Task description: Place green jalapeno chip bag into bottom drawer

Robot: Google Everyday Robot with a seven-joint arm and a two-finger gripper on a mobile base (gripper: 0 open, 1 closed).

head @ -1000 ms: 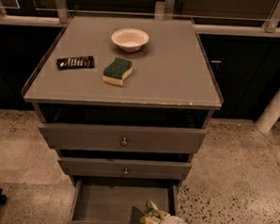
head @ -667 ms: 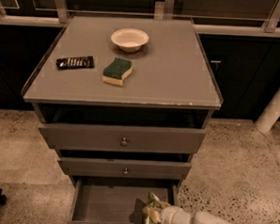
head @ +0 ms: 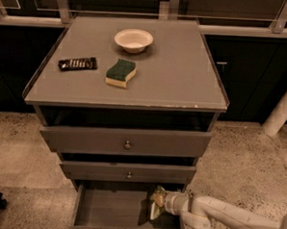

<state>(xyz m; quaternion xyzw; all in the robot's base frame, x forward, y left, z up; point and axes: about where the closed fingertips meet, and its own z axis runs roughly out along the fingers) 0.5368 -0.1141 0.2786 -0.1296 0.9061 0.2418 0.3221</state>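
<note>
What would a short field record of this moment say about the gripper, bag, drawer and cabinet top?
gripper: low right, extends into the bottom drawer
green jalapeno chip bag: at the gripper's tip, inside the drawer's right end
bottom drawer: pulled open, lowest of three
cabinet top: white bowl, sponge, dark bar

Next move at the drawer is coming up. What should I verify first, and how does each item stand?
1. Bottom drawer pulled open: ok.
2. Gripper at the drawer's right end, below the middle drawer: ok.
3. Green jalapeno chip bag at the gripper's tip, over the drawer: ok.
4. Bag resting on the drawer floor: cannot tell.
5. Room on the floor left of the bag: ok.
6. Sponge and bowl up on the cabinet top, out of the way: ok.
</note>
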